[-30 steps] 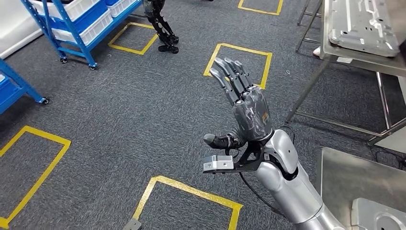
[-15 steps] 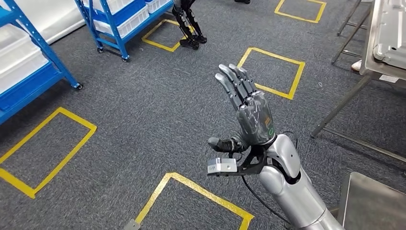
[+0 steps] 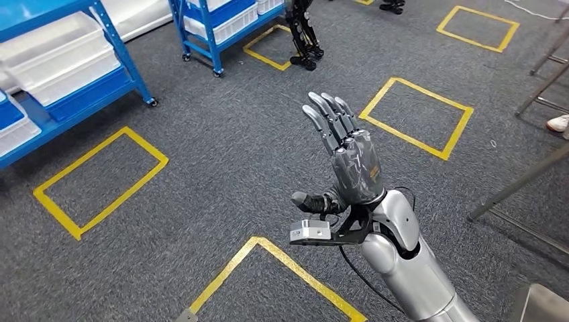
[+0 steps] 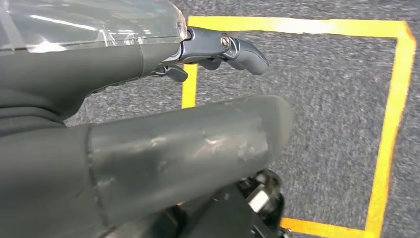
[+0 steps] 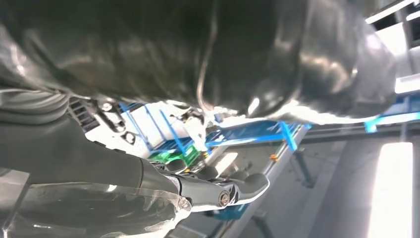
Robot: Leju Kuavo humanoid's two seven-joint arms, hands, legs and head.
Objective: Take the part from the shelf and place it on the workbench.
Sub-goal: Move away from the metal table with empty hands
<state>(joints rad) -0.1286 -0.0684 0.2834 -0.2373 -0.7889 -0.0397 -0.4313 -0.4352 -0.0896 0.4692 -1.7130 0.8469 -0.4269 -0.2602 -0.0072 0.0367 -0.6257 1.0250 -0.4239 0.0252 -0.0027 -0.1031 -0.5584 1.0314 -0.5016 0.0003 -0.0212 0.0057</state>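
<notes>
My right hand [image 3: 349,157] is raised in the middle of the head view, fingers straight and apart, thumb out to the side, holding nothing. In the right wrist view that hand [image 5: 198,59] looms large and blurred, with blue shelf frames [image 5: 247,131] beyond it. My left hand [image 4: 148,124] hangs over the grey carpet, its thumb and fingers [image 4: 233,47] loosely extended and empty. A blue shelf [image 3: 124,57] with white bins [image 3: 60,60] stands at the upper left. A second blue shelf [image 3: 215,27] stands further back. I cannot make out a part in the bins.
Yellow tape squares [image 3: 416,121] mark the grey carpet. Another robot's dark legs [image 3: 303,37] stand by the far shelf. Slanted metal bench legs [image 3: 523,181] and a person's shoe [image 3: 557,123] lie at the right edge. A metal plate corner [image 3: 545,305] shows at the bottom right.
The whole picture has slid right as the camera turned left: the shelves have come further in and the workbench has gone out at the right. My right hand keeps its raised pose.
</notes>
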